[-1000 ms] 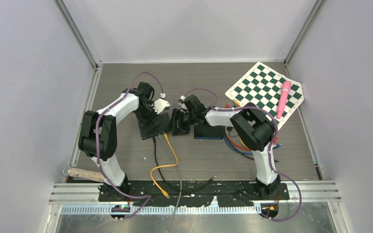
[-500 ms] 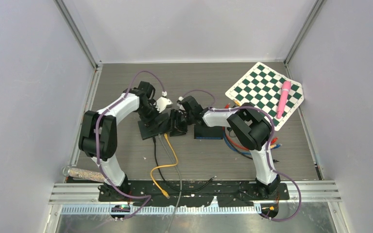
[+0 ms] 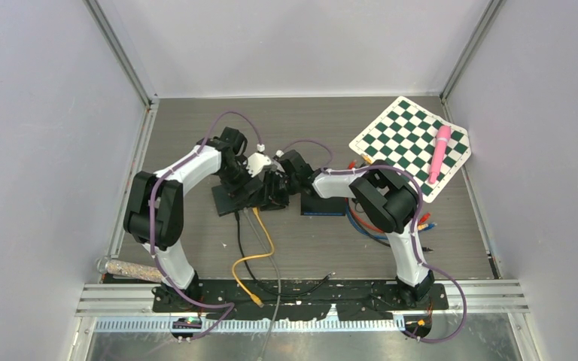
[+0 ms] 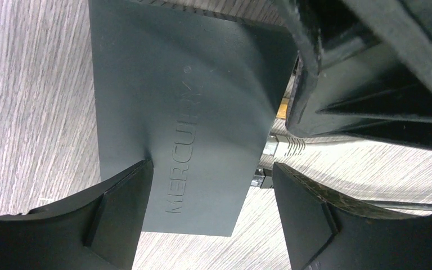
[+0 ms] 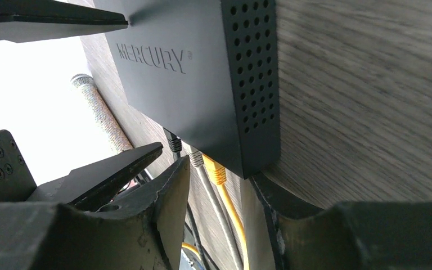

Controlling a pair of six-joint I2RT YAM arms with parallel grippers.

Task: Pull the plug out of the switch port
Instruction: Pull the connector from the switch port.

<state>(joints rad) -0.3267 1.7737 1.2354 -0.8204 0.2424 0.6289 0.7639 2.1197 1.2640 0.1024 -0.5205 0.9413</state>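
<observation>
The black switch (image 3: 229, 199), marked MERCURY, lies flat on the table and also shows in the left wrist view (image 4: 185, 107) and the right wrist view (image 5: 202, 67). A black plug (image 5: 173, 144), a grey plug (image 5: 196, 159) and a yellow plug (image 5: 216, 171) sit in its near ports. The yellow cable (image 3: 266, 239) runs toward me. My left gripper (image 3: 248, 184) (image 4: 211, 185) is open, straddling the switch's port edge, with one finger (image 4: 118, 214) over its top. My right gripper (image 3: 275, 192) (image 5: 218, 185) is open, with the grey and yellow cables between its fingers just below the plugs.
A second dark box (image 3: 323, 203) lies right of the switch, with colored cables (image 3: 365, 222) beside it. A green checkerboard (image 3: 410, 143) carrying a pink object (image 3: 440, 153) is at the back right. A glittery cylinder (image 3: 128, 268) lies at the near left.
Both grippers have closed in on the switch: the left moved right over it, the right moved left to its port side. The switch shifted slightly.
</observation>
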